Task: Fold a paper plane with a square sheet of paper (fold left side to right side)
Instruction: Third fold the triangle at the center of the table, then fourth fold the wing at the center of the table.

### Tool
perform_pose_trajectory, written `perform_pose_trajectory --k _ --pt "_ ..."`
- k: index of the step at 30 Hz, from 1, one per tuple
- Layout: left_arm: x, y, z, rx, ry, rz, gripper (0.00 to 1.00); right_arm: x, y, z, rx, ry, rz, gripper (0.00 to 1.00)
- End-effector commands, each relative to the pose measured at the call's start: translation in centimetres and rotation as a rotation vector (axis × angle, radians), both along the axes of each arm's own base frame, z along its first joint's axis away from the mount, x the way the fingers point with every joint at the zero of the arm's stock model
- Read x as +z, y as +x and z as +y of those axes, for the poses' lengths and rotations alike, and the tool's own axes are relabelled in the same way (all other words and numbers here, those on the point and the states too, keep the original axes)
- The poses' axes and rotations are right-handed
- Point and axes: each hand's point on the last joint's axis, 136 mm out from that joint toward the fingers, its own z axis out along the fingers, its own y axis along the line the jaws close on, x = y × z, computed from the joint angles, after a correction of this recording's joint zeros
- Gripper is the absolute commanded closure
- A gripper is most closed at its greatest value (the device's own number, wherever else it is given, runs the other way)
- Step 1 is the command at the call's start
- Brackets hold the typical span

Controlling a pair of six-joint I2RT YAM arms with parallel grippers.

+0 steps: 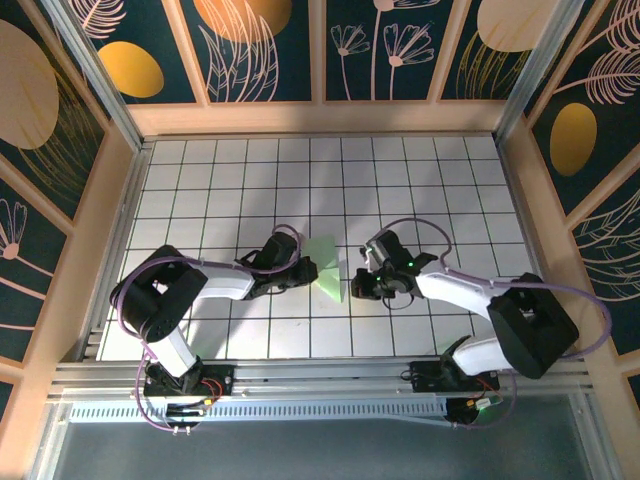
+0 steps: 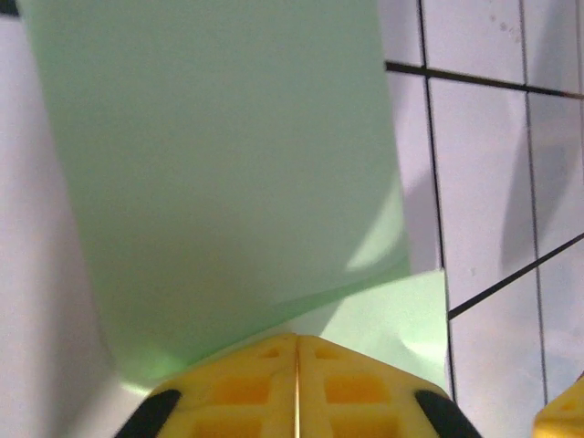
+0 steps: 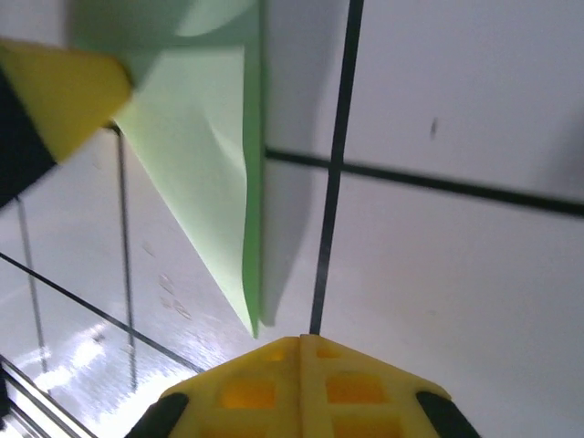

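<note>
Boxed in by dark floral wall panels [image 1: 270,40] framed in pale wood. Floored with a white bench [image 1: 420,170] of black-lined tiles. Between the two grippers, a pale green sheet of paper [image 1: 328,268], folded to a point. Left gripper [image 2: 297,351] closed at its edge, hold on it unclear. Right gripper [image 3: 299,347] closed, empty, just short of its tip.

Pale green paper [image 1: 326,266], part-folded, lying mid-table.
It sits on the white grid [image 1: 450,180] as a narrow wedge, broad at the far end and tapering to a sharp point toward the near edge. One plain, unmarked flap is raised off the layer beneath.
</note>
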Motion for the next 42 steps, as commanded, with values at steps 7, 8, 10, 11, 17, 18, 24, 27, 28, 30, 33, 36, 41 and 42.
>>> perform_pose_trajectory --k 7,8,10,11,17,18,24,27,28,30,33,36,41,42 --pt "6.5 2.8 0.8 0.088 -0.078 -0.104 0.65 3.8 4.2 1.8 0.165 0.106 -0.32 0.51" --pt "6.6 2.9 1.4 0.103 -0.082 -0.103 0.63 3.7 4.3 2.0 0.176 0.111 -0.328 0.49" --pt "6.5 2.9 2.6 0.137 -0.09 -0.094 0.6 3.6 4.3 2.9 0.215 0.147 -0.339 0.44" --pt "6.4 2.8 3.2 0.15 -0.093 -0.091 0.59 3.5 4.3 3.3 0.234 0.167 -0.342 0.42" --pt "5.7 1.8 5.1 0.201 -0.152 -0.06 0.5 2.1 5.1 4.8 0.268 0.192 -0.327 0.45" --pt "5.5 1.7 5.1 0.202 -0.163 -0.051 0.48 2.0 5.1 5.0 0.272 0.204 -0.325 0.48" --pt "5.0 1.4 4.8 0.196 -0.237 -0.02 0.42 1.8 5.0 5.6 0.288 0.233 -0.316 0.75" --pt "5.0 1.8 4.7 0.195 -0.254 -0.014 0.38 1.9 5.1 5.2 0.278 0.216 -0.324 0.94" --pt "4.9 2.0 4.6 0.196 -0.26 -0.013 0.37 2.0 5.1 5.1 0.274 0.21 -0.333 1.0" --pt "4.9 2.4 4.5 0.196 -0.281 -0.007 0.36 2.4 5.3 4.6 0.26 0.2 -0.353 1.0" --pt "4.6 3.1 4.5 0.201 -0.304 0.007 0.35 3.1 5.2 4.1 0.242 0.206 -0.375 1.0" --pt "4.3 3.7 4.2 0.195 -0.317 0.015 0.37 3.8 5.1 4.0 0.234 0.226 -0.388 1.0" --pt "4.3 4.7 3.1 0.17 -0.337 0.016 0.42 4.2 4.9 3.6 0.222 0.229 -0.403 1.0" --pt "4.1 4.9 3.0 0.168 -0.337 0.019 0.43 4.3 4.9 3.5 0.22 0.231 -0.404 1.0"
